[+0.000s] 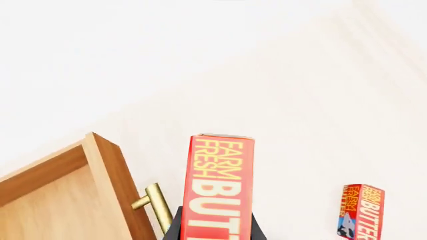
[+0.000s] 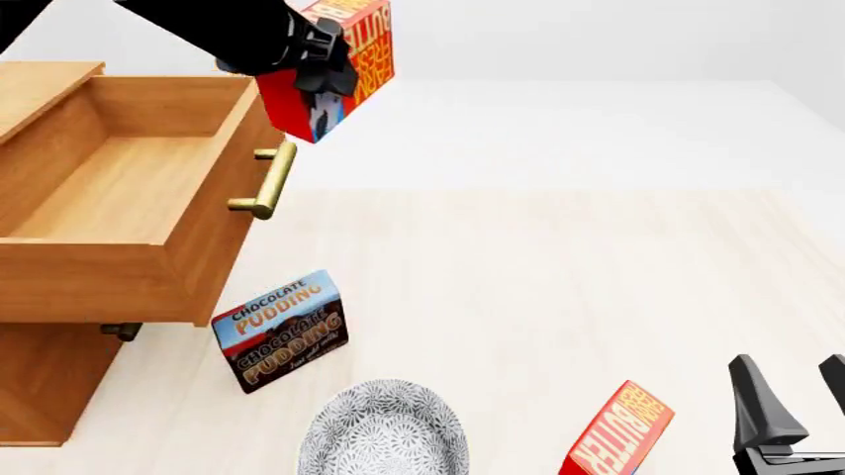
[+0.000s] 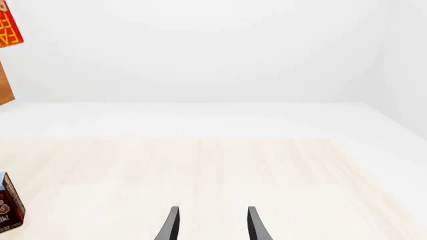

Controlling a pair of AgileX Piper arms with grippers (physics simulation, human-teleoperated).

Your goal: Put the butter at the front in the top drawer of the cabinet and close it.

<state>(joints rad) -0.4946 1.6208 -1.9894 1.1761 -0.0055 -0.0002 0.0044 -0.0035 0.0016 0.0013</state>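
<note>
Pale table [image 2: 555,277], top drawer [image 2: 133,188] open (bare inside), left gripper [image 2: 311,69] grasping butter [image 2: 346,59].

The honey-brown wooden top drawer [image 2: 119,188] stands pulled out, its inside bare and open from above. Below its front corner, a brown-and-blue chocolate pudding box [image 2: 280,341] and a grey patterned bowl [image 2: 383,430] crowd the tabletop.

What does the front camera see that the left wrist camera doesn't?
Only the front view shows the Chocolate Pudding box, the patterned bowl and the right gripper. The left wrist view shows nothing extra. Both show the held butter in the left gripper, the open top drawer, its brass handle and the second butter.
</note>
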